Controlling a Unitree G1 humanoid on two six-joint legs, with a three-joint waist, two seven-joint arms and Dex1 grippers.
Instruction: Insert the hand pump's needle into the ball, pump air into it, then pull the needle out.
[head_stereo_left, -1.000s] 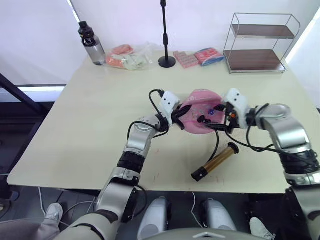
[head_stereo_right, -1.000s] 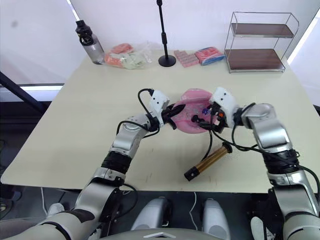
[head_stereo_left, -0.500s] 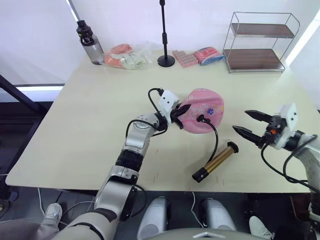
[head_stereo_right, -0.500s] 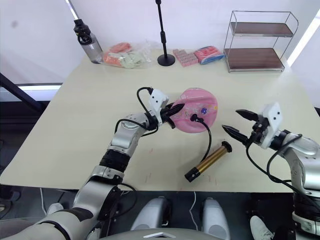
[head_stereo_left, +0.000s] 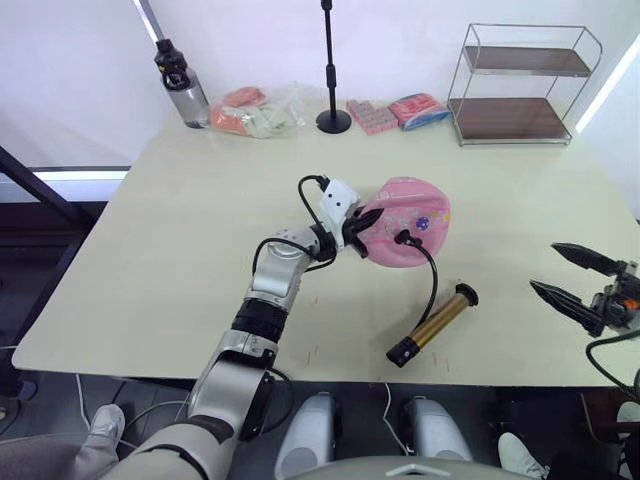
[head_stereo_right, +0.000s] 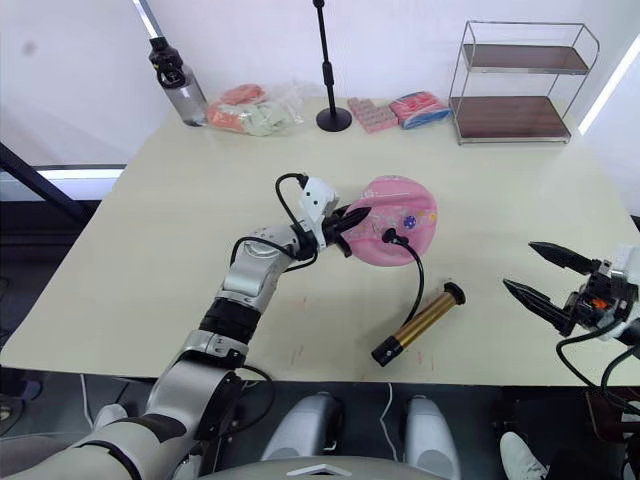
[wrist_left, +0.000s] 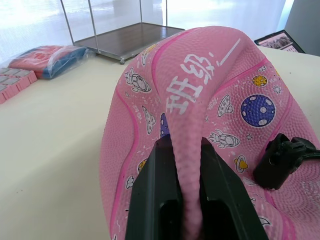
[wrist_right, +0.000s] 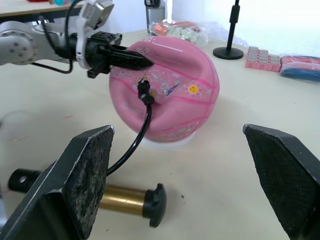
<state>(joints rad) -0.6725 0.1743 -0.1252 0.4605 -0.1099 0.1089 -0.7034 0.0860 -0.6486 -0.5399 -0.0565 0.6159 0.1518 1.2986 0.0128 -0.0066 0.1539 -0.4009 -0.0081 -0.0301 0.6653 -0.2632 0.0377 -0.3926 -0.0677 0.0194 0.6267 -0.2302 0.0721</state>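
Ball (head_stereo_left: 408, 226) sits near the middle of the worktop (head_stereo_left: 180, 240), flattish, a fold of its pink skin standing up on the side toward the left arm. Left gripper (head_stereo_left: 362, 225) clenched on that fold; in the left wrist view the two black fingers (wrist_left: 156, 200) pinch the ridge of pink rubber between them, pale lettering and small planet prints just past the fingertips.

Hose end plugged into the face of the ball, black fitting (head_stereo_right: 389, 237) seated against the skin. Thin black hose (head_stereo_left: 432, 282) curves from there down to the hand pump (head_stereo_left: 432, 325), which lies on its side on the worktop just in front of the ball, bronze barrel angled, black ends at both tips. Nothing holds the pump.

Right gripper (head_stereo_right: 541, 272) off to the right at the worktop edge, well apart from ball and pump, fingers spread wide and released, holding nothing. Right wrist view looks between those fingers at ball and pump.

Along the far edge: water bottle (head_stereo_left: 181, 85), bag of packets (head_stereo_left: 256, 113), black stand (head_stereo_left: 331, 70), wire shelf (head_stereo_left: 520, 85)
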